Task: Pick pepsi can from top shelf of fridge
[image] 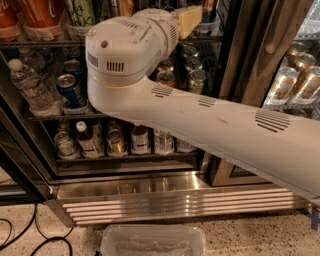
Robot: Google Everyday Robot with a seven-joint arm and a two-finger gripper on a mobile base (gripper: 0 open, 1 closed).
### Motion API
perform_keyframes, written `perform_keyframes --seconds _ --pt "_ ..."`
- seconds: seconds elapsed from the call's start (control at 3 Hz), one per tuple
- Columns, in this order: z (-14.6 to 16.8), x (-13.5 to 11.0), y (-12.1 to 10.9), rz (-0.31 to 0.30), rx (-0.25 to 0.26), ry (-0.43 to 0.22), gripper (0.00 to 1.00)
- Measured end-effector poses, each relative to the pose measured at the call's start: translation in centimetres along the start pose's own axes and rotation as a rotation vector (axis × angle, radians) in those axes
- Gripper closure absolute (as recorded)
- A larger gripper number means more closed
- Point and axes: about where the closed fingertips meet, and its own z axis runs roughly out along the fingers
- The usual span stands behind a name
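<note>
My white arm [210, 125] crosses the view from lower right to upper left and bends at a big joint [120, 50] in front of the fridge [240, 90]. The gripper [187, 20] shows only as a tan piece past the joint, up at the top shelf [45, 44]. That shelf holds red cans [42, 12] and green-and-white cans [80, 12] in clear holders. What looks like the pepsi can shows on it, just right of the gripper; the arm hides the shelf's middle. A dark blue can [70, 90] stands on the shelf below, at the left.
Water bottles [30, 87] stand at the left of the middle shelf, small bottles and cans [115, 142] on the lowest rack. Silver cans [295, 80] fill the right compartment. A ribbed steel base [165, 200], a clear plastic bin [152, 242] and black cables [20, 235] lie below.
</note>
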Motion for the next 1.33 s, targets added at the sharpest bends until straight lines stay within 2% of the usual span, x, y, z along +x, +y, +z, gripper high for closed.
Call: perform_keyframes --seconds 0.33,0.67,1.0,1.33 --pt "1.3 0.1 2.2 0.038 -0.059 -0.018 0.20" --pt "1.3 0.1 2.1 0.039 -0.061 -0.019 0.21" --pt "1.5 -0.4 3.3 0.060 -0.093 -0.042 0.21" --pt "1.9 -0.3 3.0 0.065 -0.094 -0.048 0.35"
